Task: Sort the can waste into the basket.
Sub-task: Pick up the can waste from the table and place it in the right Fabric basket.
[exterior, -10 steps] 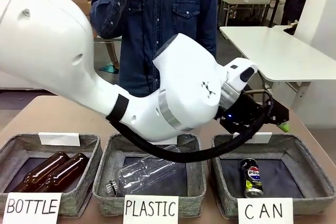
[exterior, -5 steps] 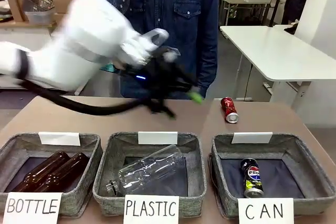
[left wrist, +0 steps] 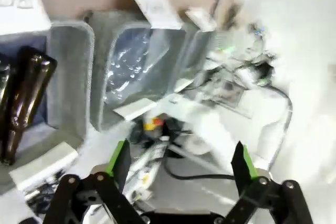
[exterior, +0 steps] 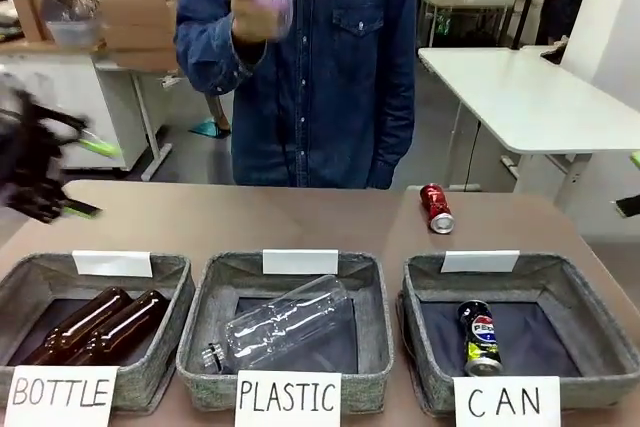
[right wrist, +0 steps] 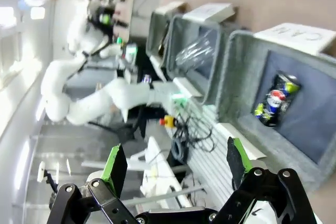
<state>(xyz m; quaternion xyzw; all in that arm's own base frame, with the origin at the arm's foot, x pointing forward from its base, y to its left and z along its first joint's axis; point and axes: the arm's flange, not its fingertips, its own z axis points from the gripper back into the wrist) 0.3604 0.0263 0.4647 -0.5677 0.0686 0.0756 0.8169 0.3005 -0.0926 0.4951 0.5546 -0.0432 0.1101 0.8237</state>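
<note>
A white table [exterior: 530,97] stands at 3 o'clock, a cardboard box [exterior: 135,7] at 10 o'clock, with grey floor [exterior: 440,147] between.

Brown bottles [exterior: 95,325] lie left of a clear bottle [exterior: 275,325].

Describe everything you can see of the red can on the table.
The red can is a small metal drink can with a silver end turned toward the camera. It lies on its side on the brown table, just beyond the far rim of the CAN basket, outside it. Its print is too small to read. Only the table touches it.
</note>
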